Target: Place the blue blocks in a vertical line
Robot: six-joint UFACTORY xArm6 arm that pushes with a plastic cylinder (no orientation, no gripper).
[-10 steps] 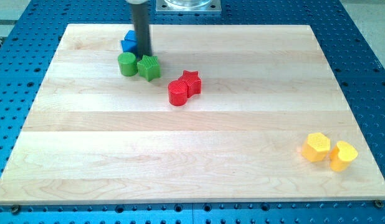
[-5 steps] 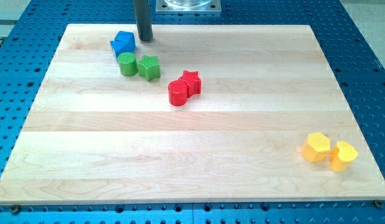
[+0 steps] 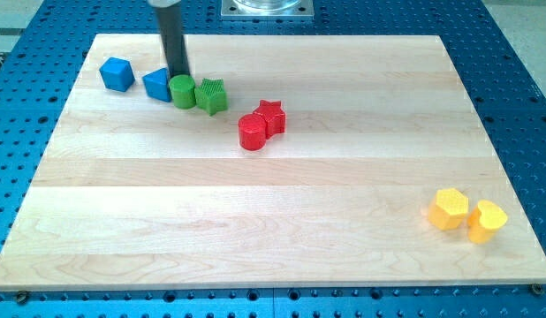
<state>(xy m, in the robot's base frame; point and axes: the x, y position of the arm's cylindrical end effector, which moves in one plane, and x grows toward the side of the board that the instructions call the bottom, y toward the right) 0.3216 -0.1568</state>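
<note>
Two blue blocks lie at the board's upper left. A blue cube-like block (image 3: 117, 74) sits furthest left. A second blue block (image 3: 155, 84), wedge-like, lies to its right and touches the green cylinder (image 3: 182, 90). My tip (image 3: 178, 74) stands at the top edge of the second blue block and the green cylinder, right where they meet.
A green star block (image 3: 211, 94) sits right of the green cylinder. A red cylinder (image 3: 252, 132) and red star (image 3: 270, 116) touch near the middle. Two yellow blocks (image 3: 450, 209) (image 3: 486, 220) lie at the lower right. The wooden board (image 3: 273, 221) lies on a blue perforated table.
My tip moved left and slightly down from the board's top. The blue blocks, stacked close together before, are now apart: one slid far left, the other sits beside the green cylinder.
</note>
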